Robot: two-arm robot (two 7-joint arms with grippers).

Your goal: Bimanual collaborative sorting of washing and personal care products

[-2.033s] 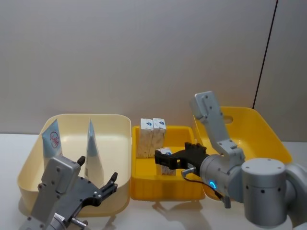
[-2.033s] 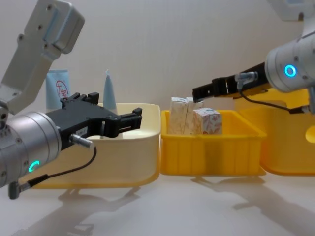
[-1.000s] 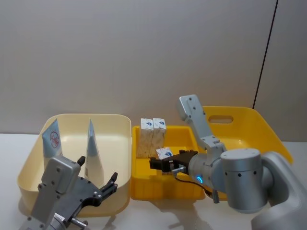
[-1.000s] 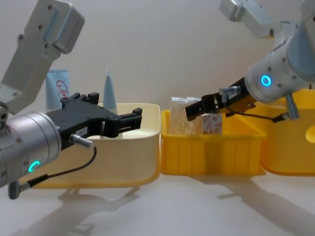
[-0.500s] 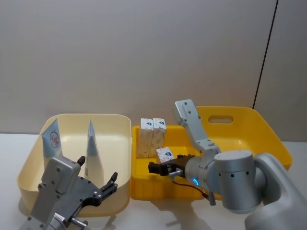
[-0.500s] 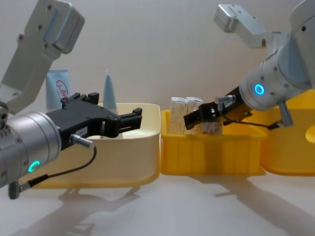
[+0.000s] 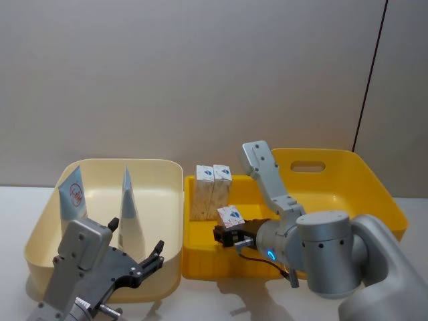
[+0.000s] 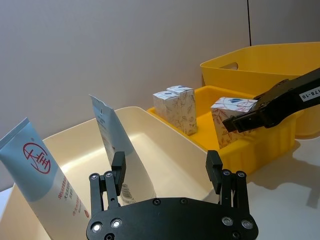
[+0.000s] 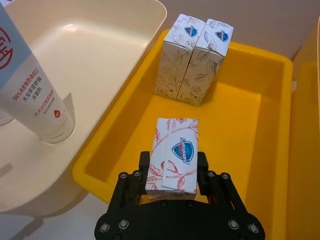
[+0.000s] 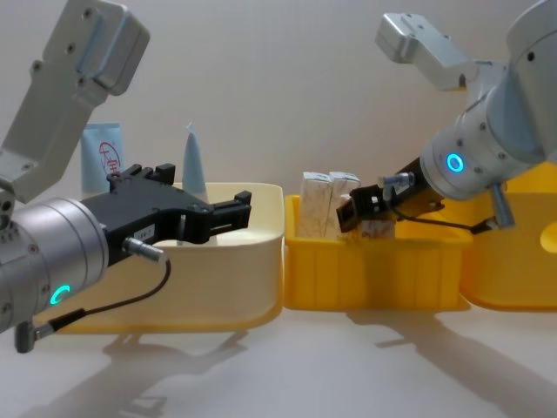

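Had R gripper [image 9: 173,159] clamped on speckled carton [image 9: 175,145], mid small yellow bin [image 9: 250,125], toward front edge. Called for straight-up lift, prob. firm squeeze. Parked L gripper [image 8: 166,162], spread open, at cream bin's [image 8: 175,145] front edge.

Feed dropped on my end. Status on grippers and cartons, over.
Left gripper open, hovering at near rim of cream bin. Right gripper shut on lone carton in small yellow bin. Two cartons upright farther back, clear. Nothing in the way.
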